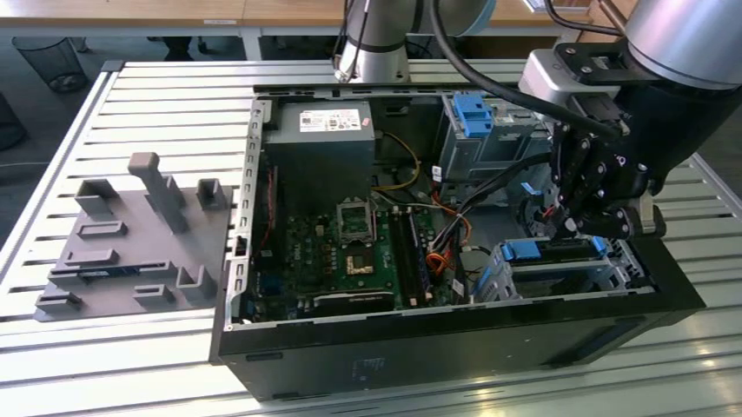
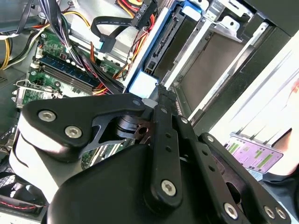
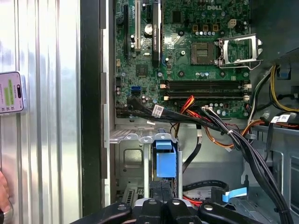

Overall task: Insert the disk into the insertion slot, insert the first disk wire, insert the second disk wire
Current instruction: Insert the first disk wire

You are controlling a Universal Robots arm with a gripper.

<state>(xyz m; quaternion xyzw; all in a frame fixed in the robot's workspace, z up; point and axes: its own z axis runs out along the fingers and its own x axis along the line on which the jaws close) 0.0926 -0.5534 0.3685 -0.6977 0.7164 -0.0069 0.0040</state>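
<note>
The disk (image 1: 554,251) lies in the insertion slot (image 1: 579,282), a silver cage at the case's corner on the exterior view's right. Its blue caddy end (image 3: 166,158) faces the motherboard and its connector edge (image 2: 163,42) is bare. My gripper (image 1: 576,228) hangs near that end. In both wrist views the fingers (image 2: 161,95) are shut together, tips at the blue caddy edge (image 2: 142,86), with nothing seen between them. A loose flat black wire with a black plug (image 3: 233,193) lies beside the cage, also seen in the second wrist view (image 2: 105,35).
Bundled black, red and orange cables (image 3: 210,123) cross between the motherboard (image 3: 187,56) and the cage. A taller grey bay with a blue latch (image 1: 470,113) stands behind. A grey fixture plate (image 1: 128,243) lies on the slatted table. A phone and a hand (image 3: 2,191) are beside the case.
</note>
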